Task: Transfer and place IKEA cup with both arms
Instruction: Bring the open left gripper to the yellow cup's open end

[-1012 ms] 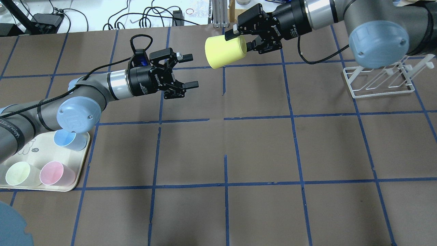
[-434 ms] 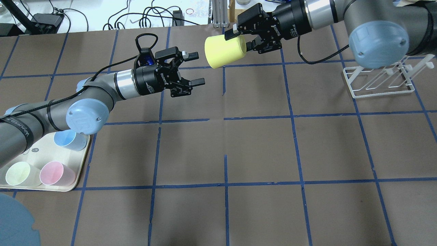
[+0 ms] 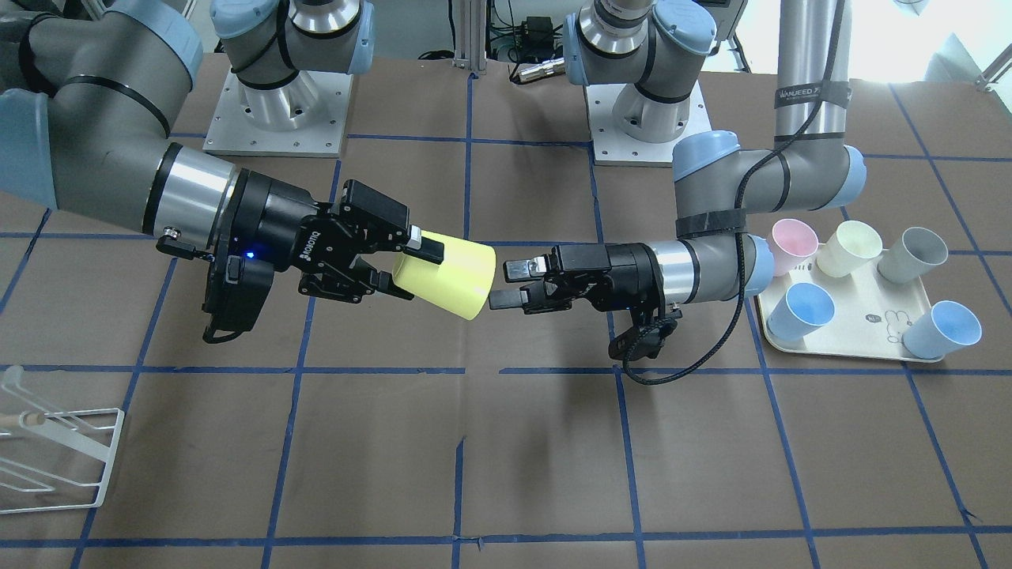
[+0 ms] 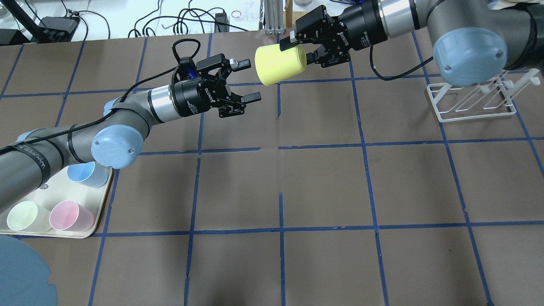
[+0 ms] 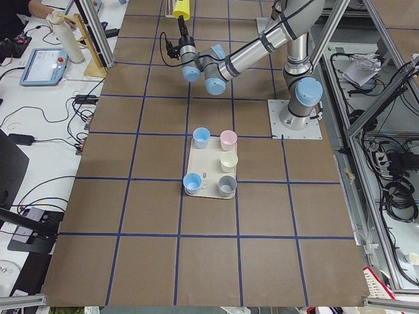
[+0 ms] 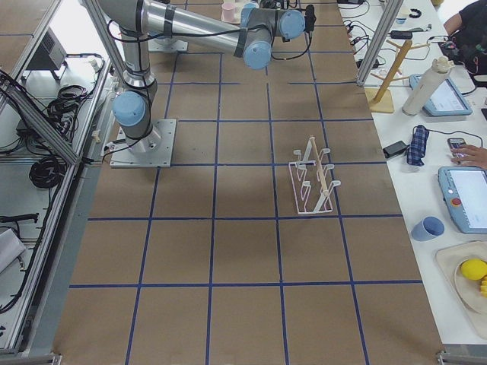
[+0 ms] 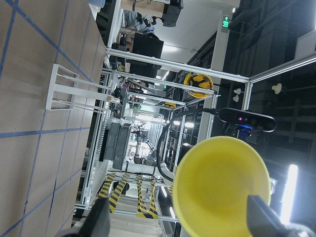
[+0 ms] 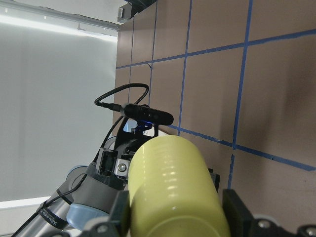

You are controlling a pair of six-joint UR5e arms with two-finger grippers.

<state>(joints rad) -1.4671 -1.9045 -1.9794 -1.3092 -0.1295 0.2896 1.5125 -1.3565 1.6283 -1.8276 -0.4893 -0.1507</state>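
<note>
**Handover status: cup in right gripper, left gripper open at its rim**

On the overhead view you will find the tray (image 4: 103,199) at the far left, carrying a blue cup (image 4: 85,173), a pink cup (image 4: 68,216) and a pale cream cup (image 4: 23,216). The left gripper (image 4: 250,80) has its fingers spread, tips just beside the cup's mouth. The IKEA cup (image 4: 280,64) lies horizontal in the air, mouth towards the left gripper. The right gripper (image 4: 302,47) pinches its base end. A white wire rack (image 4: 476,115) stands on the table at the far right.
</note>
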